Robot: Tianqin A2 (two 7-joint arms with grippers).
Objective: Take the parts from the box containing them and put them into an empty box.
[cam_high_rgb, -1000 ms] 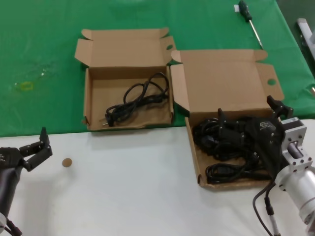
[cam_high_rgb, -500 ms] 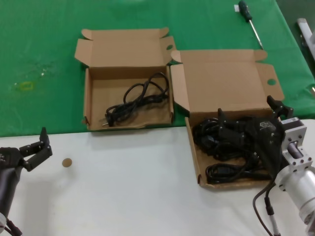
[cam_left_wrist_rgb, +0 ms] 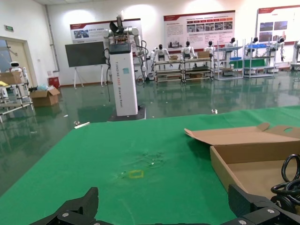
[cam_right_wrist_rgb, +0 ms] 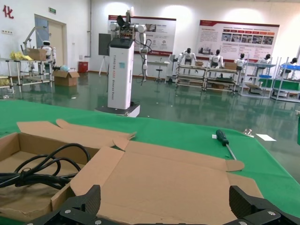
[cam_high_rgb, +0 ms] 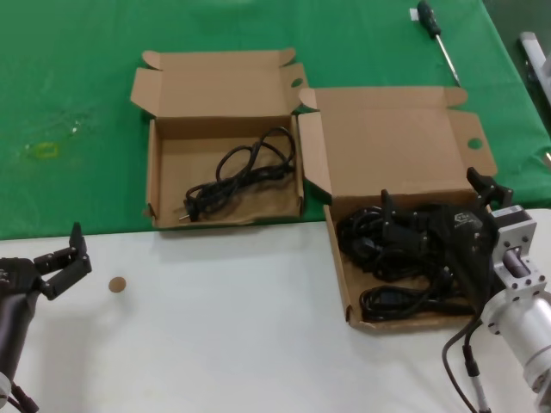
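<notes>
The wider cardboard box (cam_high_rgb: 338, 275) at the right holds several black power cords (cam_high_rgb: 372, 239) in a tangled heap. My right gripper (cam_high_rgb: 435, 196) hangs open just over this heap, holding nothing. In the right wrist view its fingertips (cam_right_wrist_rgb: 89, 198) frame the box's raised lid (cam_right_wrist_rgb: 164, 178). The smaller box (cam_high_rgb: 153, 176) at the left has one looped cord (cam_high_rgb: 245, 168) lying in it. The same cord (cam_right_wrist_rgb: 42, 168) also shows in the right wrist view. My left gripper (cam_high_rgb: 67, 255) is open and empty over the white table near its left front corner. It faces the green cloth (cam_left_wrist_rgb: 140, 159).
A screwdriver (cam_high_rgb: 436, 33) lies on the green cloth behind the wider box. A small brown disc (cam_high_rgb: 116, 284) sits on the white table beside my left gripper. A yellow mark (cam_high_rgb: 43, 151) is on the cloth at the far left. A metal object (cam_high_rgb: 534, 52) lies at the right edge.
</notes>
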